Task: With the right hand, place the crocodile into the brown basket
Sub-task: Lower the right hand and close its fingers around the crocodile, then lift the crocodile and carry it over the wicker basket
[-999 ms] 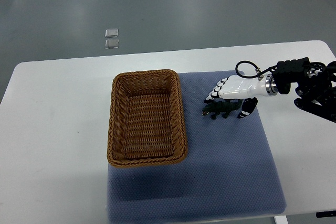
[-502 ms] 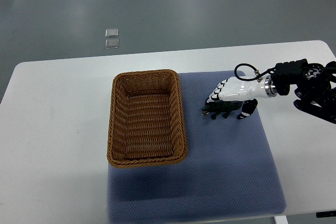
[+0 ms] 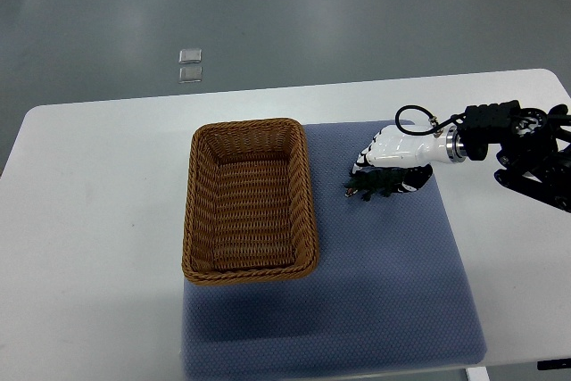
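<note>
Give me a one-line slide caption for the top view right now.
Right hand wraps its fingers around the crocodile on the blue mat, beside the brown basket.

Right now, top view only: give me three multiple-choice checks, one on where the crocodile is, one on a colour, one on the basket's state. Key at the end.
1. Where is the crocodile?
A. on the mat, right of the brown basket
B. inside the brown basket
C. on the floor

2. What colour is the mat?
A. red
B. blue-grey
C. yellow

3. The brown basket is:
A. holding the crocodile
B. tipped on its side
C. empty and upright

Key:
1 A, the crocodile lies on the mat with the right hand closed on it.
2 B, the cloth reads blue-grey against the white table.
3 C, only bare wicker shows inside the basket.
</note>
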Available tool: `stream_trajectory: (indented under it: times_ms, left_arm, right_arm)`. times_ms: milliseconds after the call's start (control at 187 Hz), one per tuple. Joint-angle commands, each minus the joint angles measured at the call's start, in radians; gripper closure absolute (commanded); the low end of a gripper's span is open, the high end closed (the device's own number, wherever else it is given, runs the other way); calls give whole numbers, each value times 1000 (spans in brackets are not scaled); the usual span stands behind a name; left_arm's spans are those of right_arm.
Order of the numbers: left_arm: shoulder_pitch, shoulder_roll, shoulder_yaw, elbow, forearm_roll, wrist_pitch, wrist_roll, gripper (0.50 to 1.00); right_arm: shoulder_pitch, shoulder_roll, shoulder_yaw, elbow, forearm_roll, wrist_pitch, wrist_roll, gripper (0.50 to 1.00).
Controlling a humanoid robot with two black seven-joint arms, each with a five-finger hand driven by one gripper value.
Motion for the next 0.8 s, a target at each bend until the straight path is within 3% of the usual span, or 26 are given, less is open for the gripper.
stream_trajectory:
  times_ms: [0, 305, 796]
  left_arm:
    - [0, 0, 0, 0, 0, 0, 0, 500]
    - [0, 0, 0, 0, 0, 0, 0, 500]
    - [0, 0, 0, 0, 0, 1, 0, 500]
  right_arm:
    - [0, -2, 0, 0, 0, -13, 0, 897]
    - [6, -12, 9, -2, 19, -46, 3, 991]
    - [57, -5, 31, 0, 86, -89, 37, 1000]
